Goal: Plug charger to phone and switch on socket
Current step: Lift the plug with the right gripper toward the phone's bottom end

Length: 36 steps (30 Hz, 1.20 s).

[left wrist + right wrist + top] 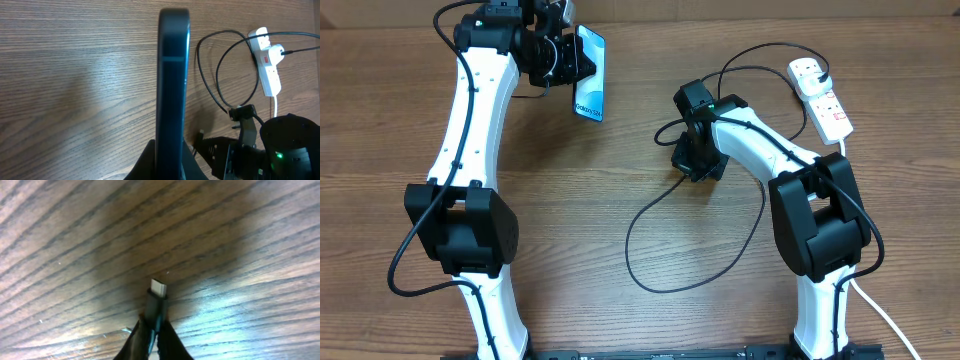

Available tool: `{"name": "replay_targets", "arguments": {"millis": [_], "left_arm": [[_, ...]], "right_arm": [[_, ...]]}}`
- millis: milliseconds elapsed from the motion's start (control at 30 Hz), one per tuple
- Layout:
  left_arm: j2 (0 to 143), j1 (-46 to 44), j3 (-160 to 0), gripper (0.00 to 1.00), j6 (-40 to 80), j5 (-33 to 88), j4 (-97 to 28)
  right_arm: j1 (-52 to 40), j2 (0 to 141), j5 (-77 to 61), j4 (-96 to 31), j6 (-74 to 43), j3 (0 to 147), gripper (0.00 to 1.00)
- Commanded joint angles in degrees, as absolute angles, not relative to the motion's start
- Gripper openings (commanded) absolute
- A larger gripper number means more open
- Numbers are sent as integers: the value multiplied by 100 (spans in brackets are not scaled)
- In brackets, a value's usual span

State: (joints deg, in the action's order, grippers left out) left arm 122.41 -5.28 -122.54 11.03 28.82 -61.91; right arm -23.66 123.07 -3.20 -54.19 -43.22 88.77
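My left gripper is shut on the phone, holding it on edge above the table at the back left; its cyan screen shows in the overhead view. In the left wrist view the phone stands edge-on between my fingers. My right gripper is shut on the charger's connector tip, which points out beyond the fingers over bare wood. The black charger cable loops across the table to a plug in the white socket strip at the back right.
The socket strip also shows in the left wrist view, with its white cord running off the front right. The wooden table carries the loose cable loops between the arms.
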Motion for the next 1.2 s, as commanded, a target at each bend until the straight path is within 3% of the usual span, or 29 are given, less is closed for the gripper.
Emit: {"name": "replay_targets", "arguments": {"millis": [0,300,700,867,1167], "left_arm": [[12108,-582,-12283,4,1184,2943,-6147],[12108,-582,-12283,4,1184,3030,-6121],[12108,-314,-12283,4,1260,6320,-4960],[12108,-148,-12283,4,1820,6871,-4644],[12108,-130,-12283,4,2084,6864,-4628]], "right_arm": [[-2338,12379,-351,-5380,-4303,8785,4],[-2141,12376,-825,-5496,-4029,9148,4],[-1511,12125,-5564,-5850,-974,10145,4],[-1487,12009,-6997,-6062,-71,10145,4],[-1649,11727,-7190,-5878,51,10154,4]]}}
